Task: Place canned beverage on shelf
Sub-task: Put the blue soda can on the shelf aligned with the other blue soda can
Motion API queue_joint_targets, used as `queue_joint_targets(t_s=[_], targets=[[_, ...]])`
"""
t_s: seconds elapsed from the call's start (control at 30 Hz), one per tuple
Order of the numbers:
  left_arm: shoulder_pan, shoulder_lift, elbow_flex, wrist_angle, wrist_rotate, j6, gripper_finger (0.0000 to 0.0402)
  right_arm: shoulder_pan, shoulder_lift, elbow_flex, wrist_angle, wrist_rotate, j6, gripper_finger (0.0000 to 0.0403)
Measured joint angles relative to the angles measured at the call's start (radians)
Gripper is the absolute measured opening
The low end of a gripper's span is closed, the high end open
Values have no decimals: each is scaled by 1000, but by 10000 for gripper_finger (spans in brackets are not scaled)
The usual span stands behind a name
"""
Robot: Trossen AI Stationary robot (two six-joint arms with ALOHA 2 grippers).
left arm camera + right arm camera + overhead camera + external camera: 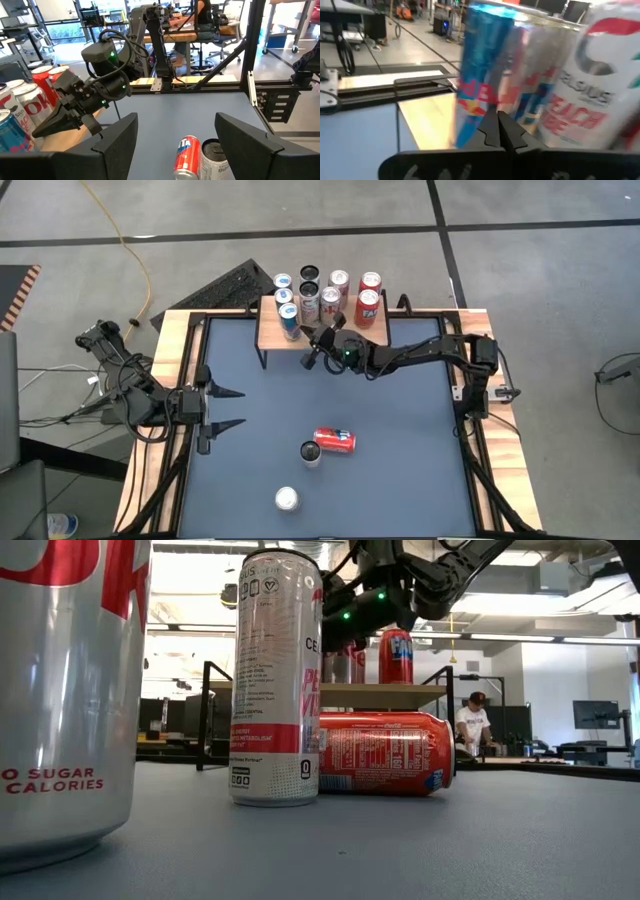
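The shelf [275, 332] stands at the table's far edge with several upright cans on its wooden top, among them a blue can [480, 75] and a white and red can [590, 95]. My right gripper [502, 127] is shut and level over the shelf top, its tips right in front of the blue can; it also shows in the high view [313, 348] and the left wrist view [40, 131]. My left gripper [238, 408] waits open at the table's left. A red can [334, 440] lies on its side mid-table beside an upright tall can [310, 453]. My right gripper's shut fingertips [495, 122] stand against the lower part of the blue can's side [470, 107], coming level from the table's right. I cannot tell whether they touch it. The can stands upright on the shelf top.
A silver can [287, 499] stands near the table's front edge, huge in the low view [60, 690]. A black frame [470, 430] rims the table. Bare blue table [400, 480] lies at the near right. A person [472, 725] sits far behind the table.
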Motion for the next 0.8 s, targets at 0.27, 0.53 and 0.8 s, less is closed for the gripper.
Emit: queue_joint_targets(t_s=[0.27,0.53,0.8], targets=[[0,0,0,0,0,-15,257,6,90,31,29,47,-1,0],[0,0,0,-11,1,-16,257,27,105,81,-26,74,-18,0],[0,0,0,-32,1,-25,257,2,98,80,-49,65,0,0]])
